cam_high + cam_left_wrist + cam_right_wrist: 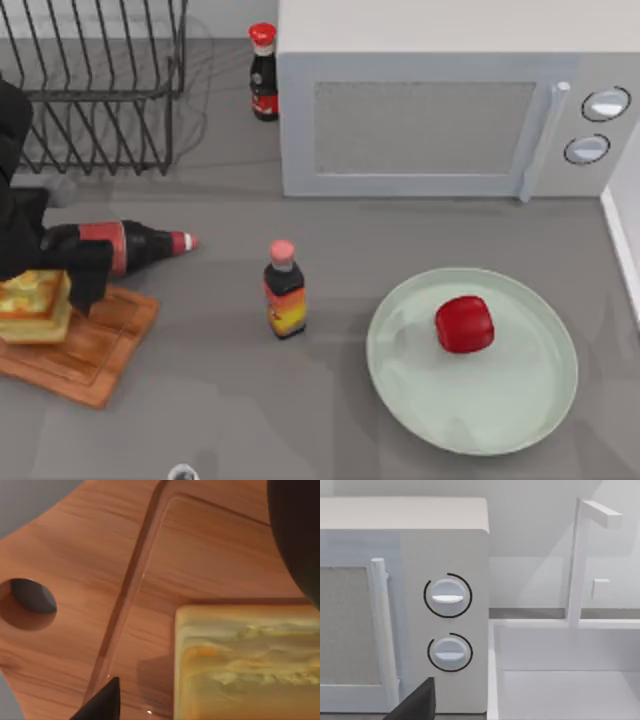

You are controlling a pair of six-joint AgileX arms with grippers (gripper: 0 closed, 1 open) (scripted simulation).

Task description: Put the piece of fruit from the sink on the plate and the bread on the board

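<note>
While sitting on the board (95, 350) at the table's left, bread (35, 308) rests flat between the left claw's (200, 650) fingers (102, 702), with one dark fingertip just beside its pale side and the other hidden against the far side; cannot tell whether clamped or eased off. Judged light, soft and crumbly, a thick toasted chunk best held low across the two flat sides with mild pressure, never by the crust corners. Just beyond the claw lies a toppled dark bottle (140, 245), close enough to be knocked on the way out. Farther right stands a small sauce bottle (285, 290), then the plate (520, 420) carrying the fruit (464, 323). Right claw's fingertip (417, 702) faces the microwave (445, 620) and sink (560, 680), parked.
</note>
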